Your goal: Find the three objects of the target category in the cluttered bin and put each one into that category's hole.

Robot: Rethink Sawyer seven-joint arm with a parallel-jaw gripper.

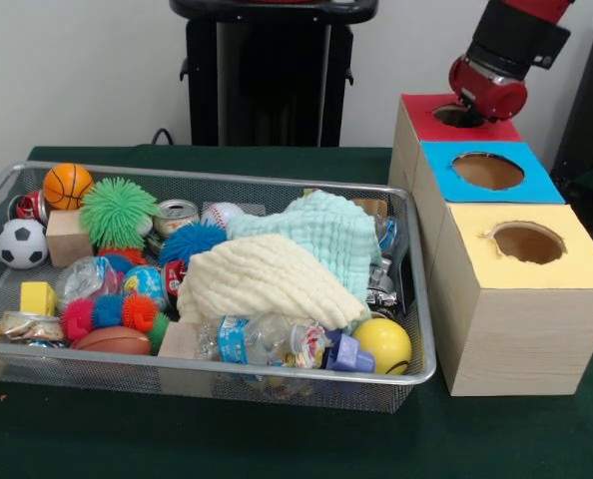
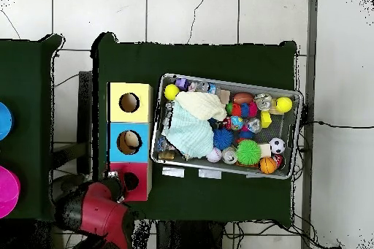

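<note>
The silver wire-mesh bin point(image 1: 227, 179) lies on the green table, full of clutter; it also shows in the overhead view point(image 2: 226, 83). No plush animal toy shows in it; any are hidden or out of view. The red-topped hole point(image 1: 446, 118) is the far box of the row, and it appears in the overhead view point(image 2: 132, 181) too. My gripper point(image 1: 471, 108) hangs right over this hole, its tip at or in the opening, fingers hidden. In the overhead view the gripper point(image 2: 115, 184) sits at the red box's edge.
The blue-topped hole point(image 1: 488, 172) and the yellow-topped hole point(image 1: 528, 242) stand beside the bin's right end. In the bin, a cream cloth point(image 1: 267, 281) and a mint cloth point(image 1: 326, 235) cover the middle. A green spiky ball point(image 1: 118, 211), a soccer ball point(image 1: 21, 243) and a basketball point(image 1: 68, 185) lie at the left.
</note>
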